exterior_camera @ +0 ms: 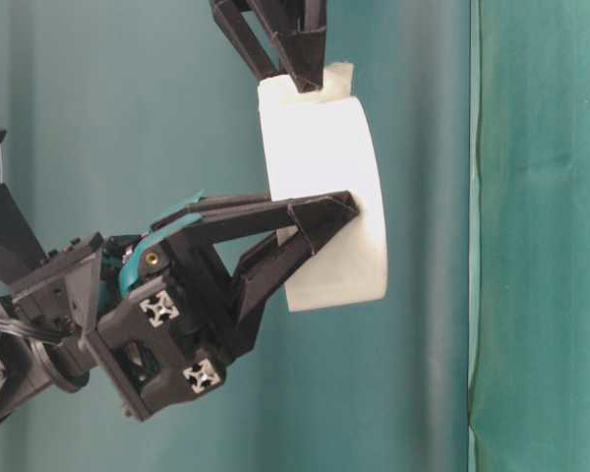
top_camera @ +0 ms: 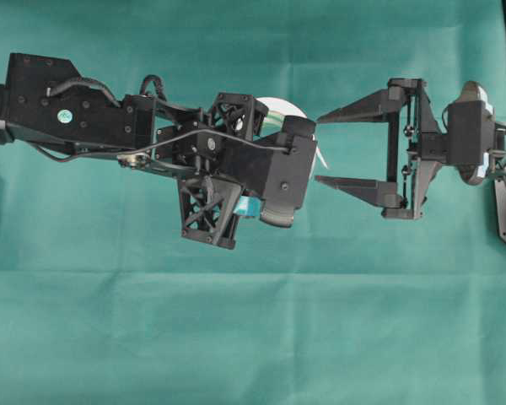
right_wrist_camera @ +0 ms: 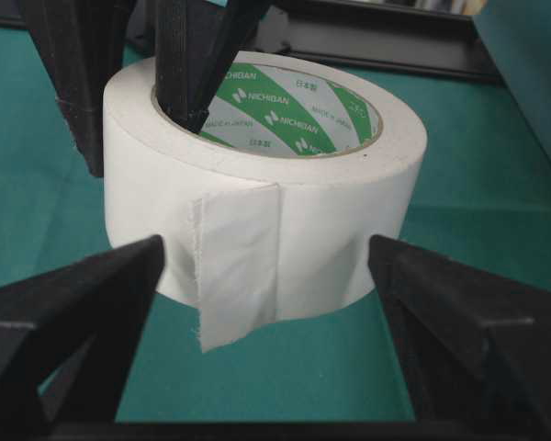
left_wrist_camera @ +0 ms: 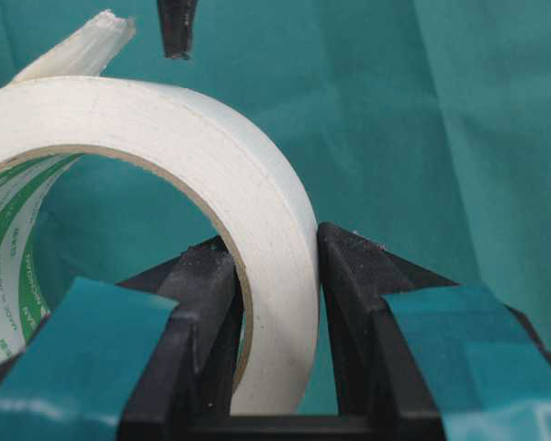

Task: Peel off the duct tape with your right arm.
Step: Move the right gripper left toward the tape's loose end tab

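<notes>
Two black fingers (right_wrist_camera: 73, 303) of the right gripper (top_camera: 320, 148) were seen closest in its wrist view, spread wide on either side of the loose tab (right_wrist_camera: 239, 266), apart from it and holding nothing. No tape had been peeled; the tab was yet to be pinched and pulled, so the task was judged barely begun. The duct tape (exterior_camera: 324, 197) was held off the green cloth (top_camera: 253, 337), near its middle, its wall clamped between the teal-padded fingers (left_wrist_camera: 211, 303) of the left gripper (left_wrist_camera: 275, 285). That clamp was shown by the left wrist, table-level and right wrist views; overhead, the roll was mostly hidden beneath the left arm (top_camera: 84, 110).
</notes>
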